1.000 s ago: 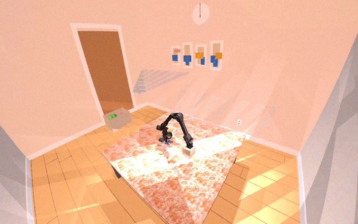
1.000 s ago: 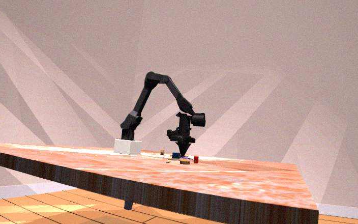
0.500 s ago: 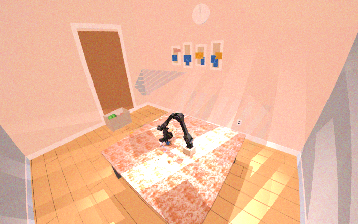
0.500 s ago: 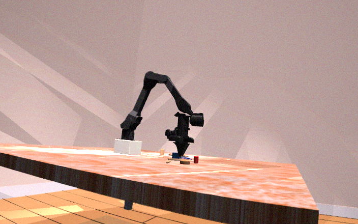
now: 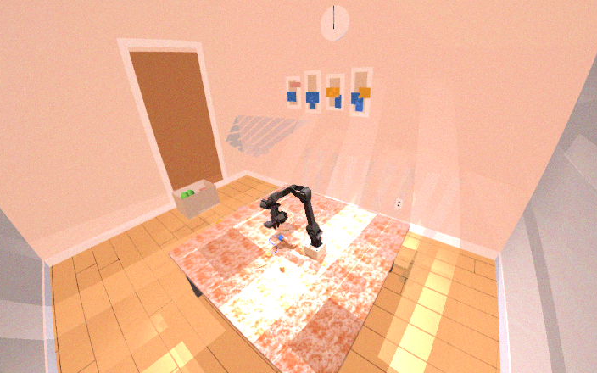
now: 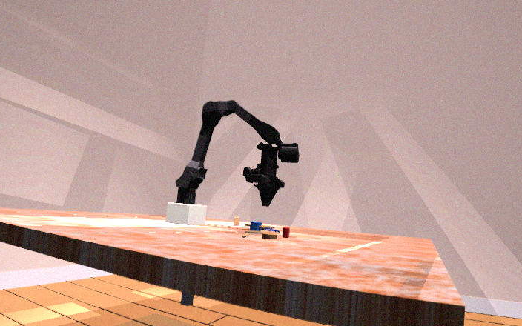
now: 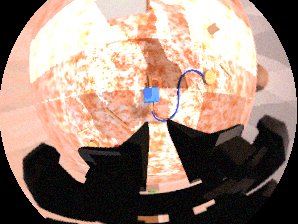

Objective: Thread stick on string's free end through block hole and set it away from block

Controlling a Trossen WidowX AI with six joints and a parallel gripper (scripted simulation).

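In the wrist view, shows a stick (image 7: 151,107) at near and far sides of the blue block (image 5: 281,237) (image 6: 255,226) (image 7: 151,95), with string (image 5: 270,240) (image 6: 271,230) (image 7: 178,95) curving right. Hovers above, claw (image 5: 276,226) (image 6: 266,204) (image 7: 157,123) slightly spread.

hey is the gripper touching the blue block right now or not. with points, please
Apart. The exterior view shows open air between the fingertips of the gripper (image 5: 276,225) (image 6: 266,204) (image 7: 159,121), up above the table, and the blue block (image 5: 281,237) (image 6: 255,226) (image 7: 151,95) below.

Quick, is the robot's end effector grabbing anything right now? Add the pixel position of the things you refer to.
End effector (image 5: 275,225) (image 6: 266,204) (image 7: 157,123): slightly open, holding nothing, above the blue block (image 6: 255,226) (image 7: 151,95).
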